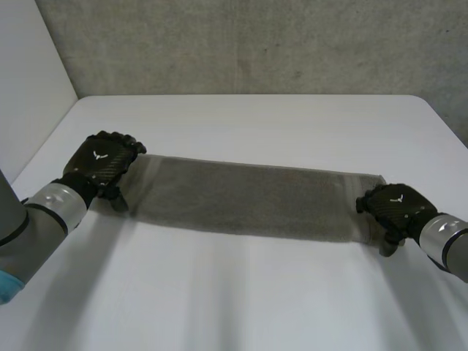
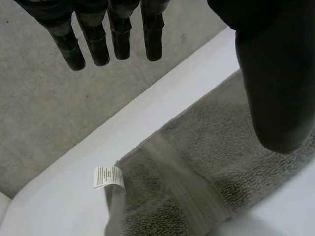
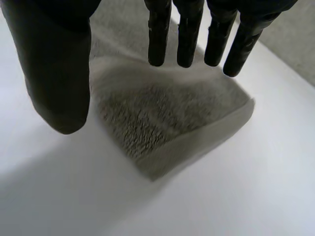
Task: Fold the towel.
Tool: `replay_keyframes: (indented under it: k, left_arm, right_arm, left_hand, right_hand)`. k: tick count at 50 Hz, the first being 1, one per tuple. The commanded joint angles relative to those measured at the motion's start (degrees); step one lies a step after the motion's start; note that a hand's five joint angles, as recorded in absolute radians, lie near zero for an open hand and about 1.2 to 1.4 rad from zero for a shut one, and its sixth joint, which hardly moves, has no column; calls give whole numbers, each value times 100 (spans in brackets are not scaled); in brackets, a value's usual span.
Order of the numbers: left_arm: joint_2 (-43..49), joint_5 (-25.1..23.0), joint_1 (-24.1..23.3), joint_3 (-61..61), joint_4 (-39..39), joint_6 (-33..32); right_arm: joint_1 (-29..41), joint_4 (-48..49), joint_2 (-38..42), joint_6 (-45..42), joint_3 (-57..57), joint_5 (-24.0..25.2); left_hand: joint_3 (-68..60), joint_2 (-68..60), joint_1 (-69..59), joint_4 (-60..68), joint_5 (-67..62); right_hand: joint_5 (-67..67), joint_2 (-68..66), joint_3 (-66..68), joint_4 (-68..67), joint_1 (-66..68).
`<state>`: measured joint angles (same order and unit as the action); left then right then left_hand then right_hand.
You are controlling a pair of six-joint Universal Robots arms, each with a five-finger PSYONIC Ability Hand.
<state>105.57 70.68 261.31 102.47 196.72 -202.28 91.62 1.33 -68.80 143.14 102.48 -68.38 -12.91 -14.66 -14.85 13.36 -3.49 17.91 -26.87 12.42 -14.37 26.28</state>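
A grey-brown towel [image 1: 245, 197] lies flat on the white table [image 1: 241, 292] as a long folded strip running left to right. My left hand [image 1: 102, 164] hovers over its left end, fingers [image 2: 93, 39] straight and thumb [image 2: 275, 83] apart, holding nothing. A white label [image 2: 108, 177] sticks out of that end of the towel [image 2: 206, 167]. My right hand [image 1: 395, 208] is at the right end, fingers [image 3: 189, 34] straight above the towel's corner [image 3: 172, 123], thumb [image 3: 56, 73] spread wide.
A rough grey wall [image 1: 248, 44] stands behind the table's far edge, and a pale panel [image 1: 29, 80] closes the left side. Bare table stretches in front of and behind the towel.
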Motion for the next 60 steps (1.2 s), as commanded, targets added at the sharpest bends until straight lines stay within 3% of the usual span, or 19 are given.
replay_keyframes:
  k: [1, 10, 22, 29, 37, 39, 42, 46, 51, 53, 56, 58, 59, 60]
  left_arm:
    - [7, -63, 43, 10, 6, 75]
    - [7, -72, 78, 10, 6, 75]
    - [7, -63, 78, 10, 15, 83]
    - [-1, -54, 105, 10, 15, 92]
    - [-36, -37, 114, 19, 6, 92]
    - [-54, -28, 149, 19, 6, 92]
    - [-63, -28, 166, 28, 6, 92]
    - [-98, -28, 166, 37, -2, 92]
    - [-133, -28, 157, 81, 6, 92]
    - [-142, -28, 157, 89, 6, 101]
    - [-151, -28, 149, 98, 6, 101]
    - [-159, -11, 149, 98, 6, 101]
    - [-160, -11, 149, 98, 6, 101]
    - [-160, -11, 149, 107, 6, 101]
  right_arm:
    - [-57, 349, 350, -6, -70, 53]
    - [-92, 676, 517, -15, -97, 53]
    - [-153, 693, 701, -313, -167, 53]
    - [-356, 614, 658, -331, -141, 53]
    - [-1331, 500, 218, -718, -70, 185]
    - [-2022, 430, 26, -1199, -228, 343]
    - [-2498, 237, -115, -1604, -622, 527]
    - [-2553, -35, -194, -1676, -1131, 712]
    - [-2333, -326, -441, -1421, -1802, 809]
    - [-1608, -309, -625, -1036, -2108, 809]
    - [-1155, -274, -643, -832, -2250, 792]
    - [-176, -73, -634, -631, -2364, 731]
    - [-171, -71, -634, -630, -2364, 730]
    - [377, 59, -582, -595, -2390, 678]
  left_hand:
    - [291, 192, 211, -336, 75]
    - [291, 192, 211, -336, 76]
    - [291, 209, 228, -336, 92]
    - [291, 209, 228, -336, 92]
    - [291, 209, 228, -336, 92]
    - [291, 209, 228, -336, 92]
    - [291, 209, 228, -336, 92]
    - [291, 209, 228, -336, 92]
    - [291, 209, 228, -336, 92]
    - [291, 209, 228, -336, 92]
    - [291, 226, 244, -336, 109]
    - [291, 226, 244, -336, 109]
    - [291, 226, 244, -336, 109]
    - [291, 226, 244, -336, 109]
  right_hand:
    - [838, -943, -242, 437, 1001]
    - [1009, -1114, -242, 437, 1173]
    - [5007, -5112, -242, 437, 5170]
    - [5209, -5313, -242, 437, 5372]
    - [5209, -5313, -242, 437, 5372]
    - [5209, -5313, -242, 437, 5372]
    - [5209, -5313, -242, 437, 5372]
    - [5209, -5313, -242, 437, 5372]
    - [5209, -5313, -242, 437, 5372]
    - [5209, -5313, -242, 437, 5372]
    - [5209, -5313, -242, 437, 5372]
    - [5209, -5313, -242, 437, 5372]
    - [5209, -5313, -242, 437, 5372]
    - [5209, -5313, -242, 437, 5372]
